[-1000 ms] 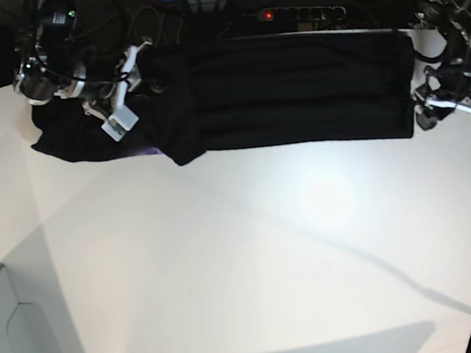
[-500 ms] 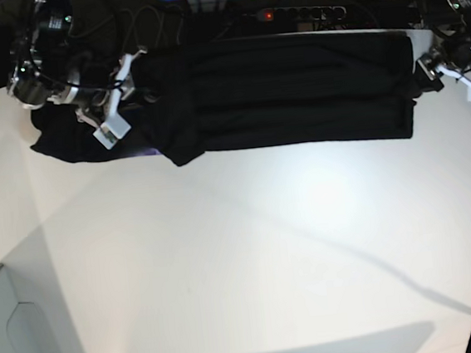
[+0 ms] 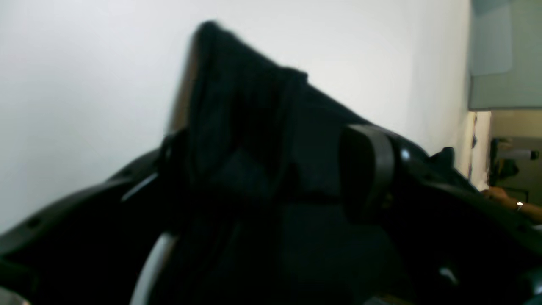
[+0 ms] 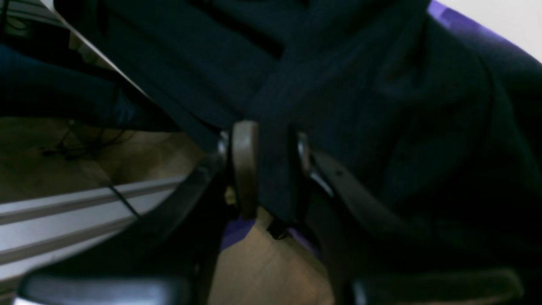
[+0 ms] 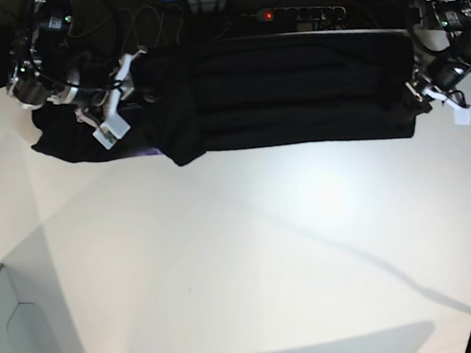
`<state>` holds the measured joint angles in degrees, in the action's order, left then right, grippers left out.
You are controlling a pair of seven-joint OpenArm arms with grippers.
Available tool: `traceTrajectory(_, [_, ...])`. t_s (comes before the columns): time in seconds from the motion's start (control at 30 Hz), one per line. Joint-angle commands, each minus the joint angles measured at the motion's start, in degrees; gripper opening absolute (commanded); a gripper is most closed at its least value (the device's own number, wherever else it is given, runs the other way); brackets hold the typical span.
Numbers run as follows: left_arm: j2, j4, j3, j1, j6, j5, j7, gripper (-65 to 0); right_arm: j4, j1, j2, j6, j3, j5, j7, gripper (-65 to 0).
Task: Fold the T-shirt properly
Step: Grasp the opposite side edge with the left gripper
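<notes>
The right gripper has its fingers slightly parted above a bunched band of the large plain black cotton T-shirt. The left gripper is open above the other end, cloth visible through the gap between its fingers. The shirt lies as a long narrow band along the far edge of the white surface, one end rumpled under the right arm. It looks light, limp and thin, so it will likely sag and slide between holds; gripping corners or seams through all layers seems safest. A purple patch peeks out, but the black folds merge, so layers and sleeves cannot be separated.
</notes>
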<state>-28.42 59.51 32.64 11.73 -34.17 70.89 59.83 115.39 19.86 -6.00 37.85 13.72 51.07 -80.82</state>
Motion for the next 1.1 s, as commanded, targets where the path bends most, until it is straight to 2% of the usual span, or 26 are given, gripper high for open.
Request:
traceTrajectory(0.0, [0.25,-0.91,-1.83,1.06,1.95,-6.41,4.47,-16.5,0.78,-0.3,-0.2,0.62,0.13,1.19,0.82,-51.5])
traceTrajectory(0.23, [0.69,-0.56,-4.47,3.09,1.95,-6.85,4.91,-16.5,0.78,-0.3,-0.2,0.62,0.13,1.19,0.82,-51.5])
traceTrajectory(0.53, [0.69,-0.21,-2.01,7.04,1.95,-14.5,5.0,-16.6,0.78,-0.3,-0.11,0.62,0.22,1.19,0.82,-51.5])
traceTrajectory(0.97, [0.78,-0.21,-2.36,9.24,1.95,-14.59,5.0,-16.9,0.78,-0.3,-0.11,0.62,0.22,1.19,0.82,-51.5])
traceTrajectory(1.07, [0.6,-0.21,-4.2,9.33,1.95,-14.59,5.0,-16.9,0.78,-0.3,-0.11,0.62,0.22,1.19,0.82,-51.5])
